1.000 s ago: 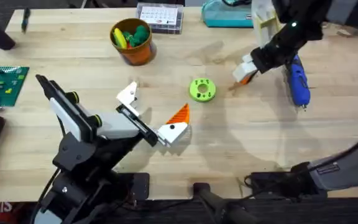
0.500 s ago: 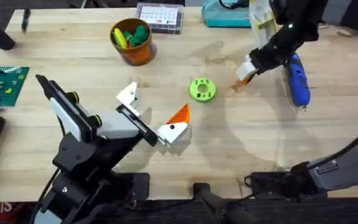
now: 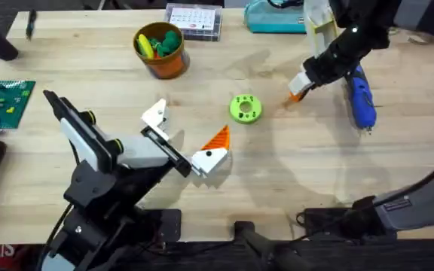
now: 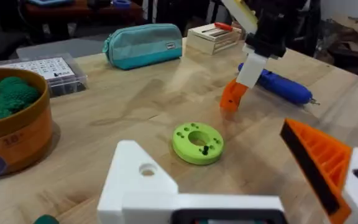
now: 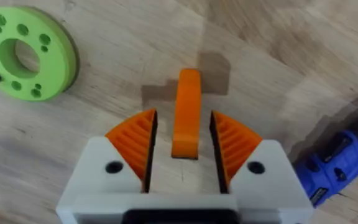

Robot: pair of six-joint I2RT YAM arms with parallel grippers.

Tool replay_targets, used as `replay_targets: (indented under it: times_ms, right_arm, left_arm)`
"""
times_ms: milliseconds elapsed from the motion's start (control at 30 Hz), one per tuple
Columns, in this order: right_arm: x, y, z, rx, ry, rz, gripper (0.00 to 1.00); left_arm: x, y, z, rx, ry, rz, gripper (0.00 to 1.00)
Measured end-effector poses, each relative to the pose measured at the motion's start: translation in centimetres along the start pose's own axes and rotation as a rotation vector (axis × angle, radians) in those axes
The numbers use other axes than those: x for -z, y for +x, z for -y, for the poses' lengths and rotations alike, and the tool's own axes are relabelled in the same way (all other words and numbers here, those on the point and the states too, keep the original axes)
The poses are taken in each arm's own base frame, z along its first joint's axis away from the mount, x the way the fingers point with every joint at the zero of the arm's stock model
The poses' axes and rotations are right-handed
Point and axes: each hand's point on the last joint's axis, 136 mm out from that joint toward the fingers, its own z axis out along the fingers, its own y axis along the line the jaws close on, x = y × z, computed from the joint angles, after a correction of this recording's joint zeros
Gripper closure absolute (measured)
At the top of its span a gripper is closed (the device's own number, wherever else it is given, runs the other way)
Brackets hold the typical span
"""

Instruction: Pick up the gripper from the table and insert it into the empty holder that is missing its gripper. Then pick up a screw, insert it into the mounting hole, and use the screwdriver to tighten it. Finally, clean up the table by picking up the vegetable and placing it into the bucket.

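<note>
Right gripper (image 5: pixel 182 146), jaws parted either side of a slim orange piece (image 5: pixel 186 112) without squeezing it, points down at the worktop (image 3: pixel 292 165) between the green disc (image 3: pixel 245 108) and blue screwdriver (image 3: pixel 361 96). Left gripper (image 3: pixel 211 150), jaws wide and empty, rests nearer the disc.

Wooden plank table (image 3: pixel 292 173). Green disc (image 3: pixel 245 108) at centre, orange bucket (image 3: pixel 159 50) upper left of it, blue screwdriver (image 3: pixel 360 96) at right, teal pouch (image 3: pixel 273 16) and clear parts box (image 3: pixel 194 20) along top edge, green board (image 3: pixel 0 105) at left edge.
</note>
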Motion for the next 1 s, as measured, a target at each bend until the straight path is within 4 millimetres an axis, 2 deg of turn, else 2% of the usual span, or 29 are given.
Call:
replay_targets:
  times_ms: [200, 333, 433, 500, 533, 800, 867, 1000]
  right_arm:
    - [0.0, 0.0, 0.0, -0.002, 0.000, 0.000, 0.547]
    - [0.0, 0.0, 0.0, -0.003, 0.000, 0.000, 0.650]
    - [0.0, 0.0, 0.0, -0.005, 0.000, 0.000, 0.810]
    - [0.0, 0.0, 0.0, -0.009, 0.001, 0.001, 0.964]
    - [0.0, -0.1, 0.0, -0.007, 0.001, 0.003, 0.984]
    - [0.5, 0.0, 0.0, -0.007, 0.004, 0.011, 0.983]
    - [1.4, -0.2, -0.1, -0.009, 0.010, 0.032, 0.984]
    - [4.9, -1.1, -0.1, -0.038, 0.036, 0.122, 0.985]
  left_arm:
    - [0.0, 0.0, 0.0, 0.000, 0.000, 0.000, 0.006]
    - [0.0, 0.0, 0.0, 0.000, 0.000, 0.000, 0.006]
    - [0.0, 0.0, 0.0, 0.000, 0.000, 0.000, 0.006]
    - [0.0, 0.0, 0.0, 0.000, 0.000, 0.000, 0.006]
    - [0.0, 0.0, 0.0, 0.000, 0.000, 0.000, 0.006]
    - [0.0, 0.0, 0.0, 0.000, 0.000, 0.000, 0.006]
    - [0.0, 0.0, 0.0, 0.000, 0.000, 0.000, 0.006]
    - [0.0, 0.0, 0.0, 0.000, 0.000, 0.000, 0.006]
